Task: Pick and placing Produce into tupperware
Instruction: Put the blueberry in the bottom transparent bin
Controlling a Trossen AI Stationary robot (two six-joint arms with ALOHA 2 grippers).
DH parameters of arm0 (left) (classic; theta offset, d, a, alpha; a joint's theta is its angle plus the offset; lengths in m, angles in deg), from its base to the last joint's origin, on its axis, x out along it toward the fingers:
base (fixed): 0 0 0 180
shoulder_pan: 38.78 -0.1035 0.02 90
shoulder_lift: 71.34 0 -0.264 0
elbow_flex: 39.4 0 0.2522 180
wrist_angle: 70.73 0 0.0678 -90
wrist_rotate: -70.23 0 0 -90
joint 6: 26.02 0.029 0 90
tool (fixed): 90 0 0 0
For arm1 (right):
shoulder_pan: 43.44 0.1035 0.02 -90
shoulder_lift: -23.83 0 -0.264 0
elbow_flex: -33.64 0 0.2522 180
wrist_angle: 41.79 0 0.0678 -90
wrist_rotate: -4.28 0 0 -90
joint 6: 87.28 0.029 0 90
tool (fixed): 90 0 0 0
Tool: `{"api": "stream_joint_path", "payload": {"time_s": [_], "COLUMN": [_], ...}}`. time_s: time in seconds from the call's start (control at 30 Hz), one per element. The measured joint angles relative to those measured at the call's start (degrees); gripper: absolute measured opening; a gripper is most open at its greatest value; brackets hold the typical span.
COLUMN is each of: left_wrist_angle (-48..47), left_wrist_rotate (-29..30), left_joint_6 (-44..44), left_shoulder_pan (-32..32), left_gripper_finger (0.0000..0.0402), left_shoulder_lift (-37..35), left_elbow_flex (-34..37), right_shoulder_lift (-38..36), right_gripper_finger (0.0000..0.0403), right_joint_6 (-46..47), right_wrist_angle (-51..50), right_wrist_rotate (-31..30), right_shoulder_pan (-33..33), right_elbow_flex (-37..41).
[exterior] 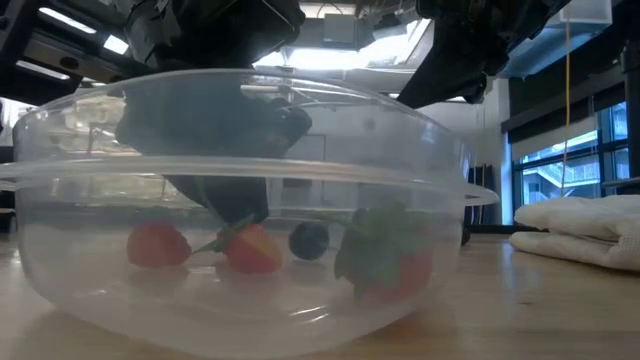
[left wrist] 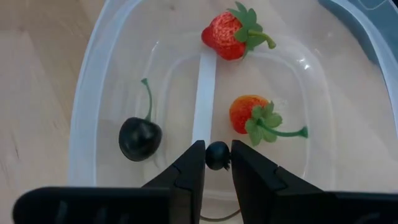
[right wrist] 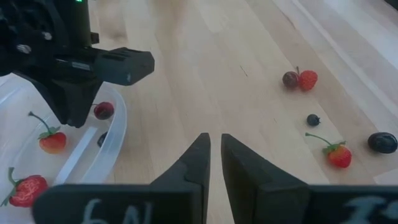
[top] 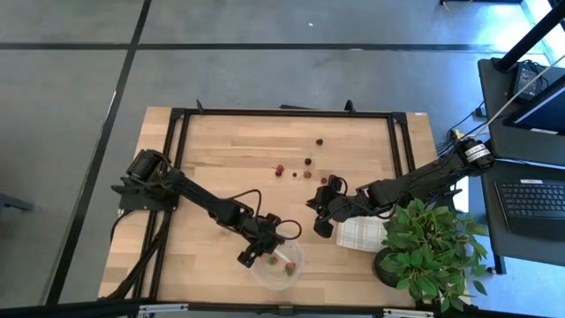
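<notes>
Over the clear tupperware (top: 281, 269) near the front edge of the worktop (top: 221, 159) hangs the left gripper (left wrist: 217, 163), fingers slightly apart with a small dark berry (left wrist: 217, 155) sitting right between the tips, touching or nearly so, hard to say if actually pinched or just let go. Inside the container already: two red strawberries with green tops (left wrist: 231, 34) (left wrist: 252, 116) and a dark cherry with a stem (left wrist: 139, 137). From table height, mostly just the tub wall filling the shot, red pieces and a dark one visible through the plastic, the dark gripper body looming above the rim. Off to the right, the right gripper (right wrist: 214, 155) parked high over bare wood just beside the tub, fingers drawn together with only a thin slit between, holding nothing. Loose produce still scattered toward the middle and back of the worktop: a dark piece touching a red one (right wrist: 300, 79), a tiny blueberry (right wrist: 313, 119), a stemmed strawberry (right wrist: 337, 154), another dark berry (right wrist: 381, 142). Folded white cloth (top: 360, 234) by the right edge, right next to the right arm, and a leafy potted plant (top: 428, 247) crowding the front right corner, partly hanging over the cloth. Laptop (top: 537, 199) on a stand off the table's right side.
</notes>
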Motion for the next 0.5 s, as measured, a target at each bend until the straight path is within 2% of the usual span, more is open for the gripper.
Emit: {"api": "stream_joint_path", "payload": {"time_s": [0.5], "left_wrist_angle": [0.07], "left_wrist_rotate": [0.03], "left_joint_6": [-0.23], "left_shoulder_pan": [0.00], "left_gripper_finger": [0.0084], "left_shoulder_lift": [-0.04], "left_elbow_flex": [0.00], "right_shoulder_lift": [0.00], "right_gripper_finger": [0.0042], "right_joint_6": [0.04], "right_wrist_angle": [0.09], "right_wrist_rotate": [0.02], "right_shoulder_pan": [0.00], "right_elbow_flex": [0.00]}}
